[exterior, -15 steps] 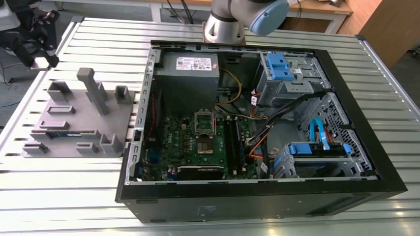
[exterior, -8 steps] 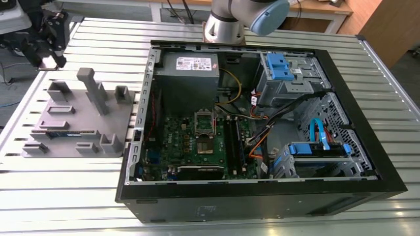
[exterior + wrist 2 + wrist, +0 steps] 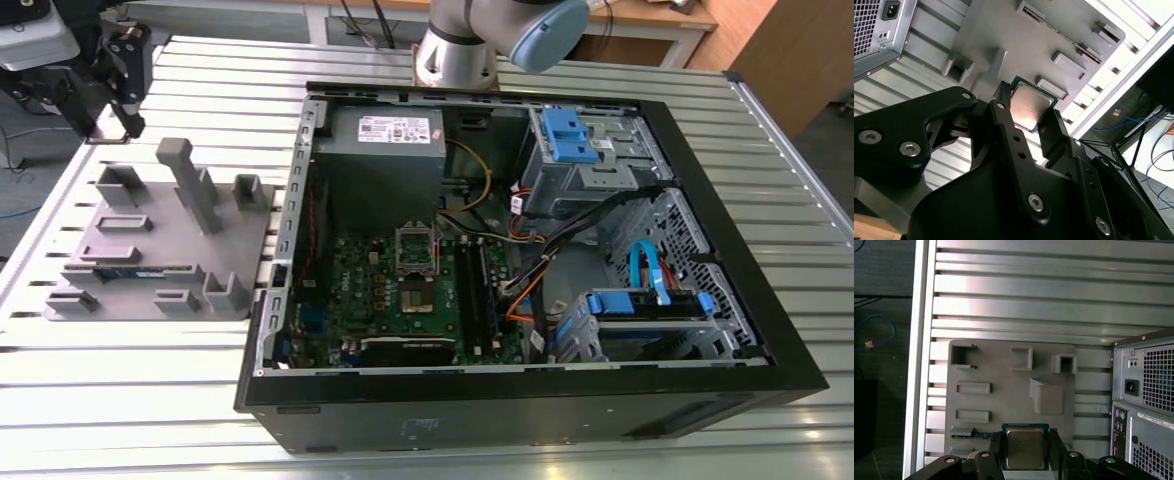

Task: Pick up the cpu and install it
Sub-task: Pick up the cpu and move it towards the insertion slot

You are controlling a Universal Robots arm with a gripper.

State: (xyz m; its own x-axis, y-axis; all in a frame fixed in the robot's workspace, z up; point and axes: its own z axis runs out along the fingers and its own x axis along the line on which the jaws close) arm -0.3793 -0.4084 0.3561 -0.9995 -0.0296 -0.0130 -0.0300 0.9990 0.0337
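The cpu (image 3: 1025, 451), a small square chip with a shiny silver top and a thin green rim, sits between the two black fingers of my gripper (image 3: 1025, 439). The fingers press on two opposite edges of it. It also appears as the cpu (image 3: 1029, 109) in the second wrist view, held by the gripper (image 3: 1029, 101) well above the grey fixture plate (image 3: 1054, 30). In the exterior view the gripper (image 3: 112, 128) hangs above the far corner of the fixture plate (image 3: 160, 250), at that view's left. The metal-framed socket (image 3: 416, 256) lies on the green board inside the open computer case.
The open black computer case (image 3: 534, 390) lies on the slatted metal table (image 3: 120, 400), with a power supply (image 3: 384, 135), blue drive cages (image 3: 577, 135) and cables. The fixture plate has raised posts (image 3: 187, 180) and a green memory stick (image 3: 127, 270). The table edge (image 3: 921, 365) runs beside the plate.
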